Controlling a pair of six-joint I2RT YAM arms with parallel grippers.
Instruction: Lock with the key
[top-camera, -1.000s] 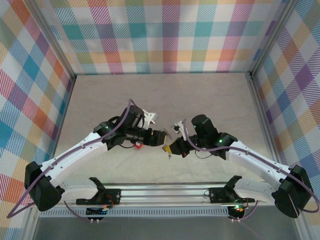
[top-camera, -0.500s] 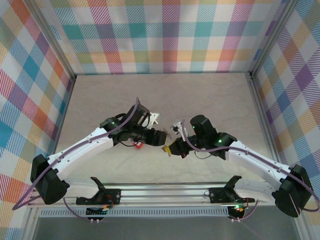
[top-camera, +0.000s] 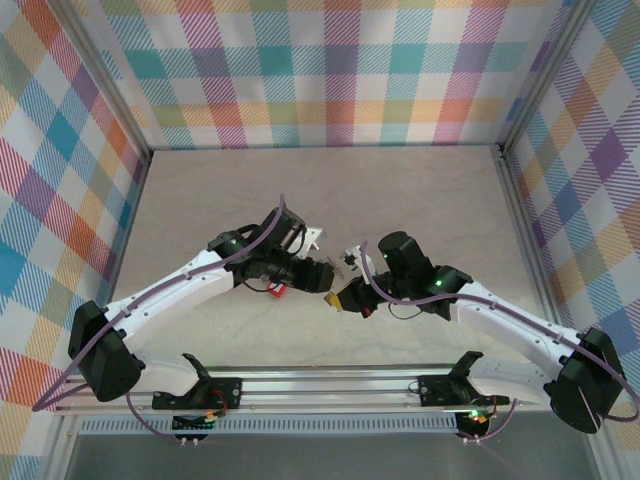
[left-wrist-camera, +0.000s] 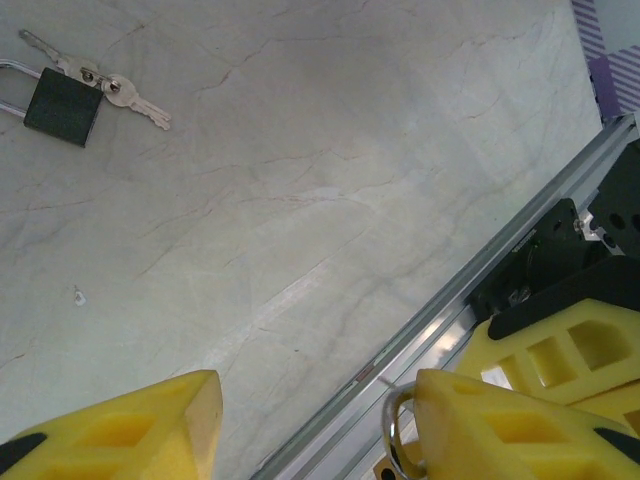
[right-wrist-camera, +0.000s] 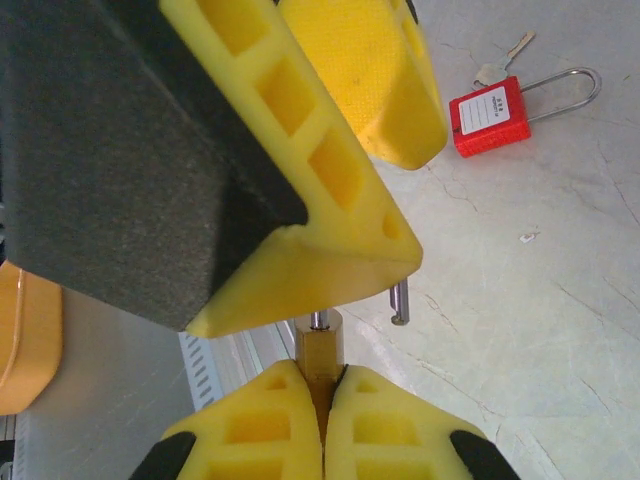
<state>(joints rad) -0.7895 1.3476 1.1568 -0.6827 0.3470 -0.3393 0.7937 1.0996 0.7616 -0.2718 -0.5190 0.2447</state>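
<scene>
Mid-surface, the right gripper (right-wrist-camera: 322, 395) is clamped on the brass padlock (right-wrist-camera: 318, 348). Its shackle (right-wrist-camera: 400, 300) points towards the left gripper (left-wrist-camera: 315, 405), whose jaws stand apart around it. Centre the shackle between the pads before closing, with the right grip firm.

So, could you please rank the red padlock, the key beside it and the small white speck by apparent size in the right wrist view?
1. red padlock, clearly largest
2. key
3. white speck, smallest
</scene>
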